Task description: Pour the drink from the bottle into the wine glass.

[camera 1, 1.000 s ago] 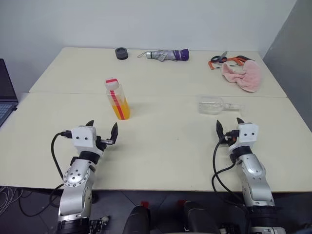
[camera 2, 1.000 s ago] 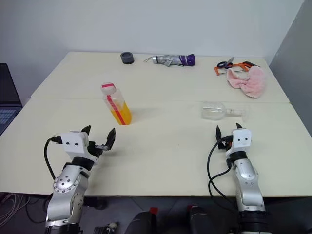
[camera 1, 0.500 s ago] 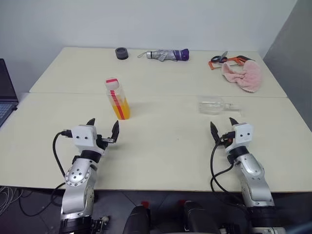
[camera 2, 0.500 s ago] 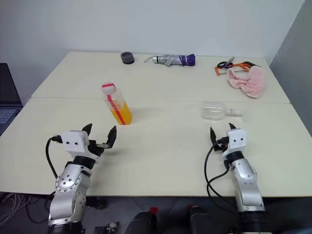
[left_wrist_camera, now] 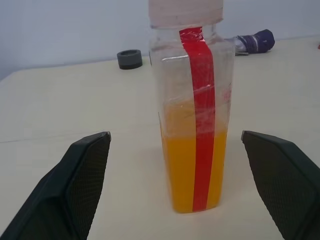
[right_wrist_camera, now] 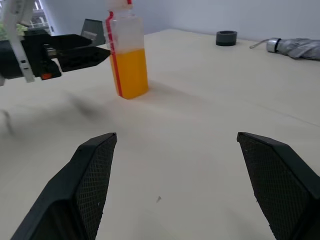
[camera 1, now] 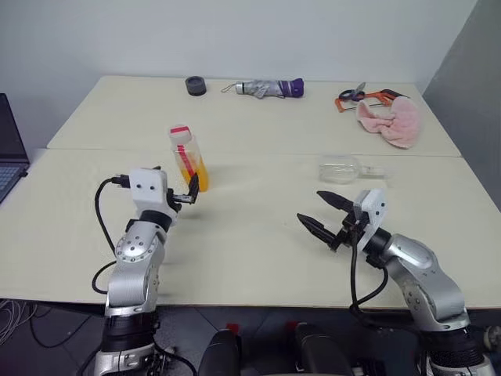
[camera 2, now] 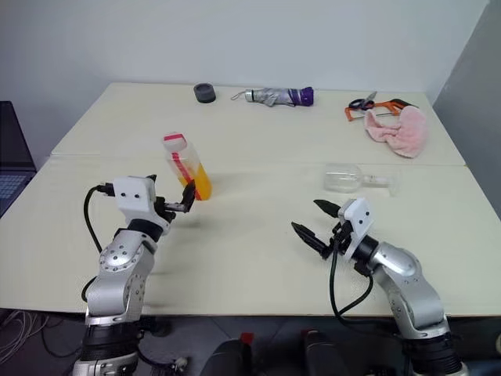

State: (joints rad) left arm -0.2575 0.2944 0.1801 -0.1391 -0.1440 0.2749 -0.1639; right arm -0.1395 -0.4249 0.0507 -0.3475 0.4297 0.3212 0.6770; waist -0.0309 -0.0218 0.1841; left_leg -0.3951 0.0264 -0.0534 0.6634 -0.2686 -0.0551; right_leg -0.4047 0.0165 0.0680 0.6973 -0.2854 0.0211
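Your left gripper (left_wrist_camera: 175, 192) hangs wide open just in front of the capped bottle (camera 1: 189, 159), which stands upright, roughly half full of orange drink (left_wrist_camera: 194, 170). The wine glass (camera 1: 343, 169) lies toppled, well right of the bottle. Your right gripper (camera 1: 323, 215), jaws spread and empty, hovers near the glass.

Left arm: raised above the desk (camera 1: 258, 235), forearm rising steeply, wrist about level.
Left pincer (camera 1: 176, 188): pointing forward, fingers spread wide, holding nothing.
Right arm: bent inward across the front.
Right pincer (camera 1: 322, 213): level, aimed toward the robot's left, fingers wide apart, empty.
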